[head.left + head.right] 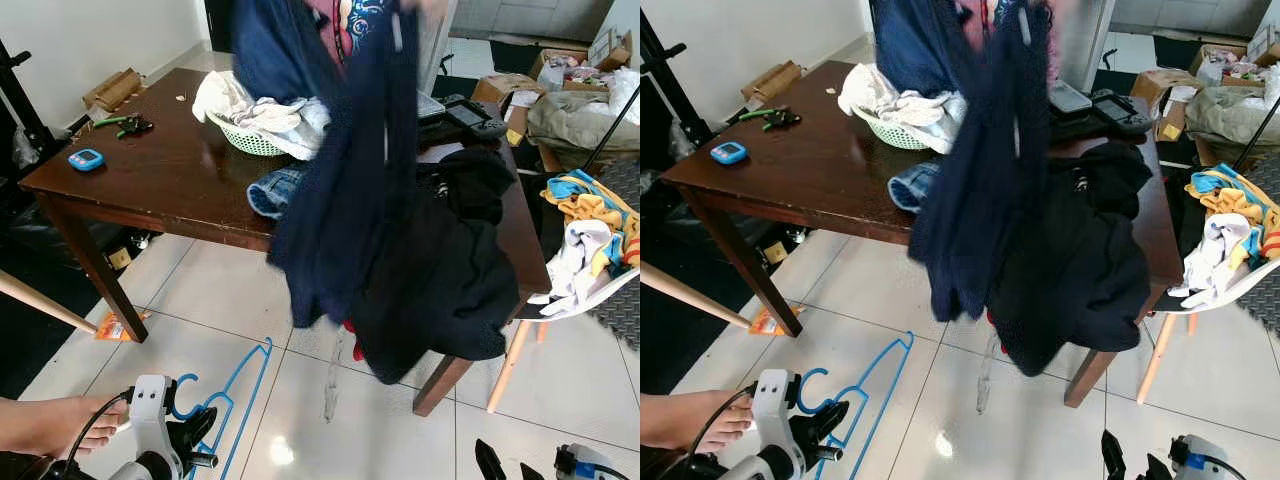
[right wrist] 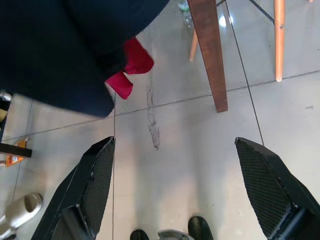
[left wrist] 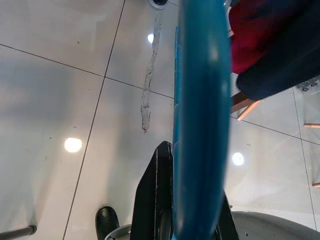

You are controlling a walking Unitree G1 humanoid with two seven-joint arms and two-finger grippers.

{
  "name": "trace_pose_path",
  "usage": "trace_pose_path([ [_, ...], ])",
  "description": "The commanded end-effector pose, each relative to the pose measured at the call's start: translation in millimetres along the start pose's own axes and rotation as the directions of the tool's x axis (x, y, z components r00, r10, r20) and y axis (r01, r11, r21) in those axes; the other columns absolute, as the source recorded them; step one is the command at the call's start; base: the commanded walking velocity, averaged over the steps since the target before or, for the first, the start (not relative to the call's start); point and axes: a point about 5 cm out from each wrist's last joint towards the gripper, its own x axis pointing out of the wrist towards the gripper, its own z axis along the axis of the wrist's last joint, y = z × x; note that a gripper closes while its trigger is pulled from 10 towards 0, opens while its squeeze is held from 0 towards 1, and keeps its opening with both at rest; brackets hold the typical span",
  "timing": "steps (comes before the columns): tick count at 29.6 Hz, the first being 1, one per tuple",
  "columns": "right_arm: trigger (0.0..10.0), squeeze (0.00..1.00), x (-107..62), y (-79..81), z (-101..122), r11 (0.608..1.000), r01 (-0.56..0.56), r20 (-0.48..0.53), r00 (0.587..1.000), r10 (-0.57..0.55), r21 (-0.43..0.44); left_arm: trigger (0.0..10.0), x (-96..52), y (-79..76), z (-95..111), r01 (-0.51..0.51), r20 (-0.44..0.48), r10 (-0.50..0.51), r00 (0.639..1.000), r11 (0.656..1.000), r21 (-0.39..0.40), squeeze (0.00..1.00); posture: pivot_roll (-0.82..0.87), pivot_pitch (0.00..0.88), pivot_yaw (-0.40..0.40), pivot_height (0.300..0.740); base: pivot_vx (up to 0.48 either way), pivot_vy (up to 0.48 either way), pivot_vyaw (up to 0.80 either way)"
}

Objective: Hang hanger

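The left end effector [image 1: 200,440] pinches a blue hanger [image 1: 235,405] low over the tiled floor [image 1: 380,430], in front of the wooden tabletop [image 1: 170,170]. The right end effector [image 2: 175,190] hangs with fingers [image 2: 92,180] spread wide. Dark garments [image 1: 350,200] hang in front of the tabletop edge.

table [image 1: 150,180] stands ahead, w/ a basket [image 1: 245,137] of laundry on its middle & a small timer [image 1: 86,159] near its left edge. hanging garments [image 1: 345,150] drape down in front of the table's right half, dark clothes [image 1: 450,270] slumped over its front right corner. chair [image 1: 590,290] piled w/ clothes just right of the table. boxes [image 1: 560,60] behind at far right. hanger [image 1: 235,400] low at left, over the floor before the table, in the left gripper [image 1: 195,440]. right gripper [image 2: 175,185] low at right, fingers spread, above tiles nr the table leg [image 2: 210,55]. a person's foot [image 1: 45,425] at far left.
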Motion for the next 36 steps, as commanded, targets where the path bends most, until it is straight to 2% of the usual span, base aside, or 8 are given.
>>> trace_pose_path([
  [1,10.0,0.0,-4.2,-8.7,-5.4,0.999,0.029,-0.02,0.999,-0.028,0.021,10.0,-3.8,3.8,-2.9,-0.013,-0.019,0.013,1.0,1.0,-0.004,0.0,0.03,0.145,-0.009,0.74,0.0,0.0,0.0],
  [25,10.0,0.0,-1.1,-21.3,-15.1,0.998,0.046,-0.05,0.998,-0.044,0.031,10.0,-5.2,3.3,-2.7,-0.009,-0.02,0.009,1.0,1.0,-0.002,0.0,0.02,0.135,-0.008,0.74,0.0,0.0,0.0],
  [36,10.0,0.0,-4.0,-17.6,-16.3,0.999,0.037,-0.042,0.998,-0.036,0.029,10.0,-5.9,3.1,-4.8,-0.008,-0.026,0.007,1.0,1.0,-0.003,0.0,0.02,0.126,-0.01,0.74,0.0,0.0,0.0],
])
